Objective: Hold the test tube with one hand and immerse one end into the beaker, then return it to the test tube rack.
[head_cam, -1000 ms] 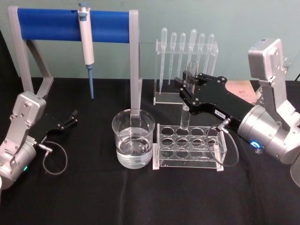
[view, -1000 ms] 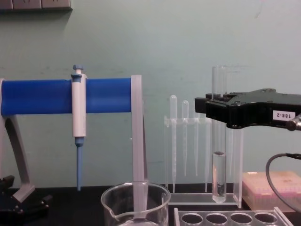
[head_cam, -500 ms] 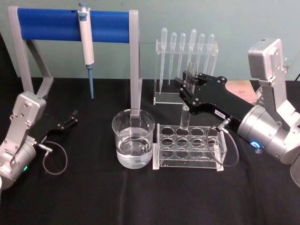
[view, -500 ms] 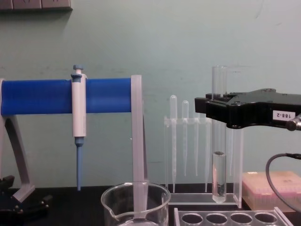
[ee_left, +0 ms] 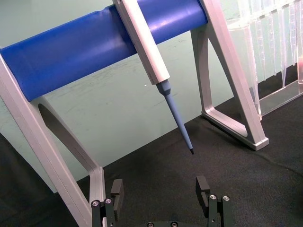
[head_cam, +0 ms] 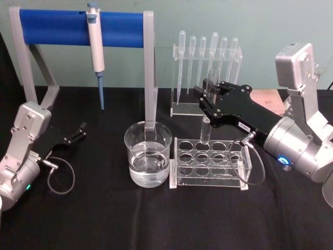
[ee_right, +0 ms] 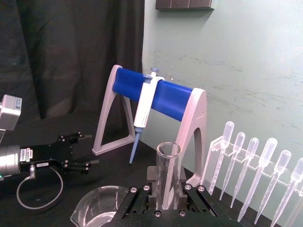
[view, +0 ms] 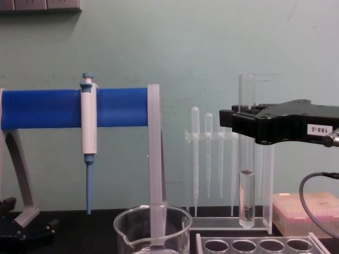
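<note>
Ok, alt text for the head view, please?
The right claw holds the test tube upright just above the clear rack. The beaker, part full of clear liquid, stands left of the rack; the left claw sits open, far left.

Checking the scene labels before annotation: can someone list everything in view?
test tube: 1, clear, some liquid at the bottom, upright over the rack's back row
beaker: 1, clear, part full, left of the rack
rack: 1, clear, centre
plastic pipettes: 6, clear, hanging in a clear holder behind the rack
micropipette: 1, white and blue, hanging on the stand
stand: 1, grey with a blue bar, back left
box: 1, pinkish, back right
table: black
left gripper: black, open, low at the left
right gripper: black, shut on the test tube
</note>
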`<action>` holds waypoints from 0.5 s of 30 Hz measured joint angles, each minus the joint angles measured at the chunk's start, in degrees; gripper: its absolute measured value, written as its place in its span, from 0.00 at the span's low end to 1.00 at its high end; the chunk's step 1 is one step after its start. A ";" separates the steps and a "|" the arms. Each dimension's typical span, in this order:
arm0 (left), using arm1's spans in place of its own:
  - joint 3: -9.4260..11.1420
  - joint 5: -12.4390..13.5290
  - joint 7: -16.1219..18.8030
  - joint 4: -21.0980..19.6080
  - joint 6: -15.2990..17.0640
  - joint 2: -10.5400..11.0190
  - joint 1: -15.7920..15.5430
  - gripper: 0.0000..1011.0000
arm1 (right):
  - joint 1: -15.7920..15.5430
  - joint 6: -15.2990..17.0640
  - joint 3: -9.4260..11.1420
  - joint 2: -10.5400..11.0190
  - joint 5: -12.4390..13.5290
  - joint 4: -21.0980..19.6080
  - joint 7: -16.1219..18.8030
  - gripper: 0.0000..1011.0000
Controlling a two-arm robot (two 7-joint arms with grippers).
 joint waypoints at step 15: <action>0.00 0.00 0.00 0.00 0.00 0.00 0.00 0.99 | 0.00 0.00 0.00 0.00 0.00 0.00 0.00 0.22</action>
